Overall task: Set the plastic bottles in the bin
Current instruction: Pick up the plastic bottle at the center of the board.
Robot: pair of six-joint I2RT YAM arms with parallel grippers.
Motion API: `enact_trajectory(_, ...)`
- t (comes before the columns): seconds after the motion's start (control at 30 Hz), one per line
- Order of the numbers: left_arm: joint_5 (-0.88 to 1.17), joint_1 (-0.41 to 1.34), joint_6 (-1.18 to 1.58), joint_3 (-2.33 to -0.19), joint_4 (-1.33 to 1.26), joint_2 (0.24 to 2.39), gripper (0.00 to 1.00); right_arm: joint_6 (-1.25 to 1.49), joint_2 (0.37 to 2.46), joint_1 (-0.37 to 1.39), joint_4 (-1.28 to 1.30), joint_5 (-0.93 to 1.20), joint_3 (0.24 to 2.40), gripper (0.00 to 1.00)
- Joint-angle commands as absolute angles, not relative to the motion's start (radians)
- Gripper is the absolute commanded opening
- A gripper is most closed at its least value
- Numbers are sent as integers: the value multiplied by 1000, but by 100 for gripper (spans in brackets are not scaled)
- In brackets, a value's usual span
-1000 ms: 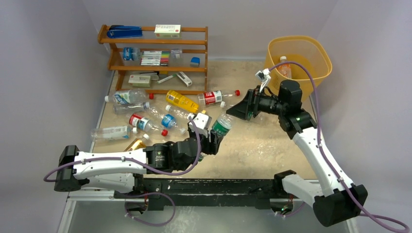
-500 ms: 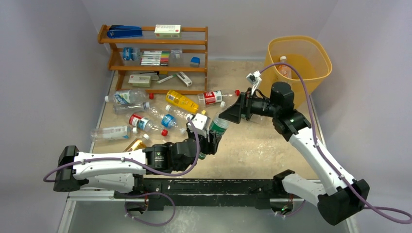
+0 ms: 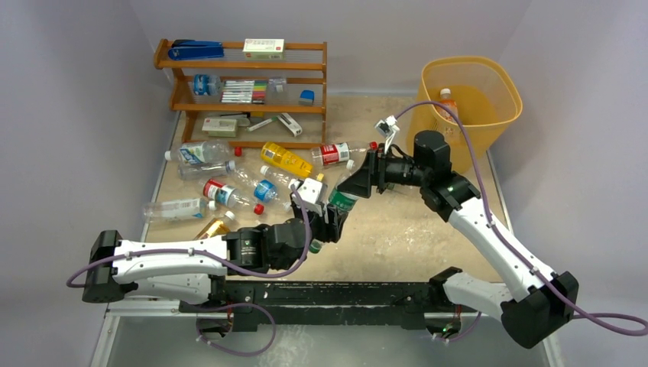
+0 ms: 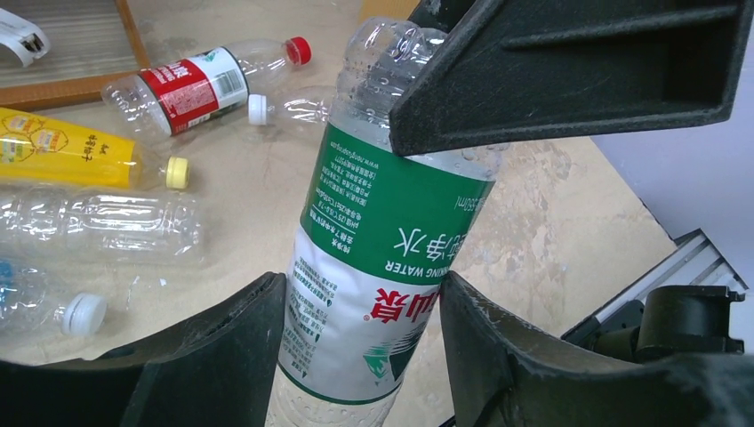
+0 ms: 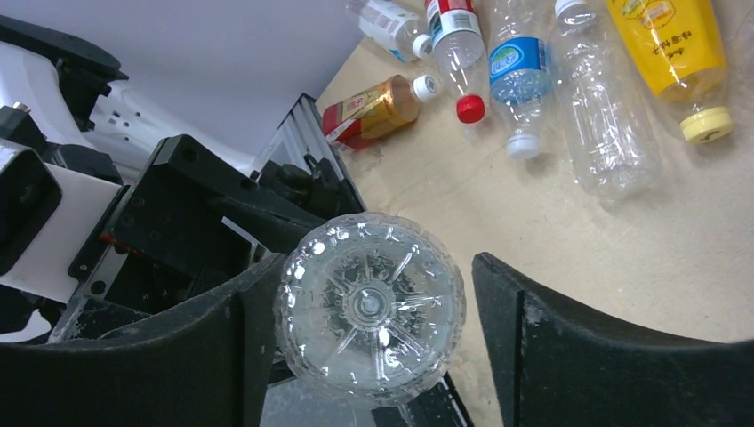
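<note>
Green-labelled bottle: was held aloft over the tabletop, well apart from the bin.
Left fingers: were clamped on the labelled body.
Right fingers: were spread around the bottle's base, not yet gripping.
Risk: the bottle could have dropped had the left fingers released before the right ones closed, and the thin plastic might have slipped.

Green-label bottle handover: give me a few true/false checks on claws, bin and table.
1. The left claw grips the green-label bottle. True.
2. The right claw is clamped tight on that bottle. False: its jaws stand open around the base, with a gap on one side.
3. The bin holds nothing. False: an orange bottle is inside.
4. A yellow bottle lies on the table. True.
</note>
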State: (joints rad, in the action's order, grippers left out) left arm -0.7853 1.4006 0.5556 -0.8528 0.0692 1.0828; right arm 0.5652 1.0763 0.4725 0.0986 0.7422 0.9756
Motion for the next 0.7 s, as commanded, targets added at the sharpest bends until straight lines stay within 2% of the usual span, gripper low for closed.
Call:
enact_trajectory(0.0,-817,1397,549,-859,25,1049,63,560,1084,485,64,719,990,71)
enact_trajectory(0.07,-827,1397,562,-866,43,1049,69,550,1087,485,75,696,1000,63)
enact_trajectory(0.17,-835,1397,581,-887,82,1040,76,523,1088,485,126,620,1043,59)
enact_trajectory(0.23,-847,1397,602,-907,124,1026,80,517,1090,485,173,595,1082,58)
enact_trajectory(0.43,-893,1397,677,-959,275,939,84,392,1159,459,378,318,1306,58)
enact_trajectory(0.53,-900,1397,710,-973,324,906,85,346,1212,373,447,233,1422,58)
enact_trajectory(0.67,-893,1397,727,-961,345,884,86,293,1282,164,510,187,1639,58)
